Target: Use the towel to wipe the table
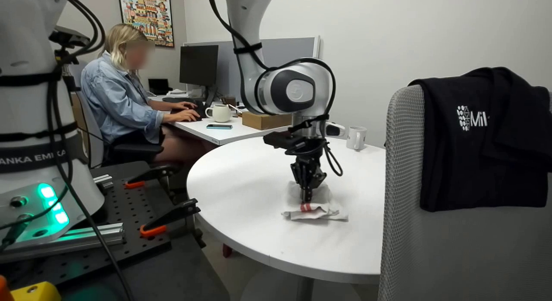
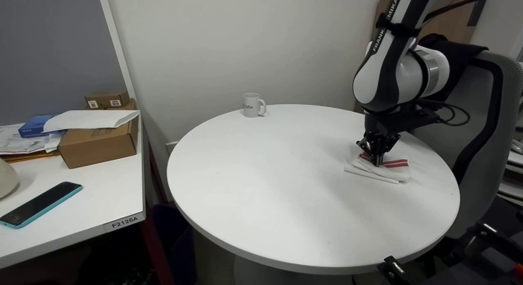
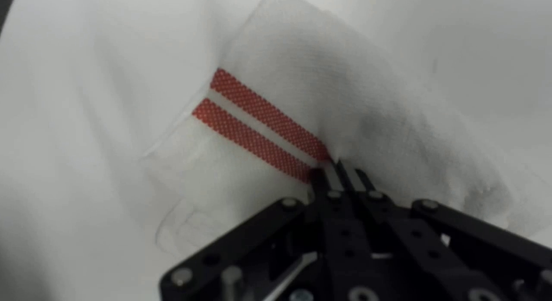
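A folded white towel with two red stripes lies on the round white table (image 1: 241,176). The towel shows in both exterior views (image 1: 334,211) (image 2: 394,174), toward the chair side of the table, and fills much of the wrist view (image 3: 323,72). My gripper (image 1: 306,199) points straight down onto the towel; it also shows in an exterior view (image 2: 376,163). In the wrist view the fingers (image 3: 338,165) are nearly together, at the end of the red stripes. The cloth is bunched at the fingertips and looks pinched there; the very tips are partly hidden in it.
A white mug (image 1: 355,138) stands at the table's far edge, also in an exterior view (image 2: 251,105). A grey chair (image 1: 465,249) with a black garment (image 1: 487,163) stands against the table. A person (image 1: 116,89) sits at a desk (image 2: 102,187) beside it, with boxes and a phone on the desk.
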### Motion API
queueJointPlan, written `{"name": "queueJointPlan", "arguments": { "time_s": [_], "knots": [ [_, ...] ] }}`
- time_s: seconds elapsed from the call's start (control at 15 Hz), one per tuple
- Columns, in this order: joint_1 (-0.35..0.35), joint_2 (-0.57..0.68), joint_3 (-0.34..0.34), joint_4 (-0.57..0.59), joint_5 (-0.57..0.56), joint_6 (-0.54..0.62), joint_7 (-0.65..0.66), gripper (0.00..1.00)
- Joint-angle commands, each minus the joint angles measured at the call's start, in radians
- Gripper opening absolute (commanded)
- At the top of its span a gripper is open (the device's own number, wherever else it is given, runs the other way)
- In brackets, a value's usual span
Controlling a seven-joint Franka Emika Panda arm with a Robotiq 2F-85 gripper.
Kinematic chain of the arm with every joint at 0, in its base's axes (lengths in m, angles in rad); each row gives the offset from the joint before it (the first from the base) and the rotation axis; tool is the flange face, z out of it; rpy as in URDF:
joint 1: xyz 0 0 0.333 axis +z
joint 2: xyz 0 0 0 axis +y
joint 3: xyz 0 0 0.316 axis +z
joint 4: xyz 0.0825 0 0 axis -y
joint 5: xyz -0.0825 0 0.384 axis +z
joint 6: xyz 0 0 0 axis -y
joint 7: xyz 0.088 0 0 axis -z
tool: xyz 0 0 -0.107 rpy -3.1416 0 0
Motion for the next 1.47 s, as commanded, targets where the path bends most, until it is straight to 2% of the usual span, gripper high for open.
{"name": "queueJointPlan", "arguments": {
  "time_s": [0.0, 0.13, 0.27, 0.4, 0.53, 0.73, 0.8, 0.93, 1.0, 1.2, 1.4],
  "knots": [
    [0.082, -0.076, 0.049, -0.184, -0.031, 0.105, -0.038, 0.03],
    [0.166, -0.055, 0.065, -0.173, -0.037, 0.127, 0.007, 0.03],
    [0.236, -0.005, 0.068, -0.101, -0.026, 0.106, 0.045, 0.03],
    [0.306, 0.057, 0.034, 0.004, -0.033, 0.065, 0.097, 0.03],
    [0.332, 0.103, 0.030, 0.115, -0.024, -0.004, 0.125, 0.03],
    [0.344, 0.149, 0.070, 0.264, -0.013, -0.111, 0.141, 0.03],
    [0.319, 0.167, 0.079, 0.281, -0.018, -0.103, 0.112, 0.03],
    [0.311, 0.174, 0.109, 0.298, -0.019, -0.103, 0.087, 0.03],
    [0.350, 0.167, 0.123, 0.315, -0.026, -0.125, 0.104, 0.03],
    [0.380, 0.139, 0.147, 0.253, -0.067, -0.080, 0.080, 0.03],
    [0.429, 0.084, 0.156, 0.142, -0.136, -0.030, 0.056, 0.03]
  ]
}}
